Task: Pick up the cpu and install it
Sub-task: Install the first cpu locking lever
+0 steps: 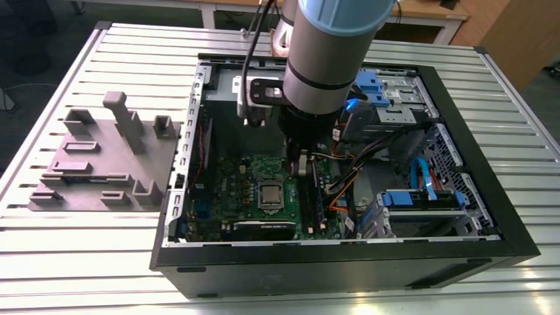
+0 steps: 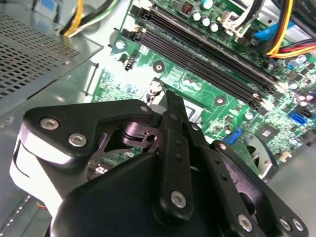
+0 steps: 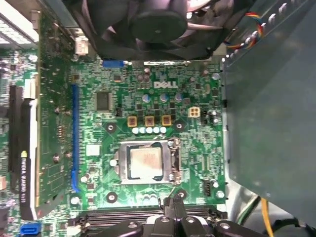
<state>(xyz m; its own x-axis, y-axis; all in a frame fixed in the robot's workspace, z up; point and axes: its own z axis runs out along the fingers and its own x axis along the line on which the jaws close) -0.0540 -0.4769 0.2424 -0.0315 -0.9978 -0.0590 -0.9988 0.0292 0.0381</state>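
Table: a ribbed metal table [image 1: 79,262] is carrying everything in the exterior view.
Computer case: an open black computer case [image 1: 350,269] is lying on its side on the table, its inside facing up.
Arm: the grey arm [image 1: 328,52] with a blue ring is reaching down into the case from above, its lower end standing over the board beside the memory slots.
Fixture: a grey moulded fixture [image 1: 101,161] with upright posts is sitting on the table, towards the exterior view's left of the case.
Motherboard: the green motherboard [image 3: 187,163] is lying flat on the case floor; a black fan [image 3: 158,24] is sitting at one edge of it in the first wrist view.
Drive bays: blue-tabbed drive bays [image 1: 420,200] are sitting at the exterior view's right inside the case.
Memory slots: long black memory slots [image 2: 207,54] are running across the board beyond the fingers in the second wrist view.
Gripper: the gripper [image 2: 170,101] is hanging above the board with its black fingers [image 2: 175,123] pressed together, nothing visible between them.
Socket frame: the silver socket frame [image 3: 173,163] is sitting mid-board, just beyond the fingertips in the first wrist view.
CPU: the cpu [image 3: 144,163] is lying flat inside the socket frame, apart from the gripper.
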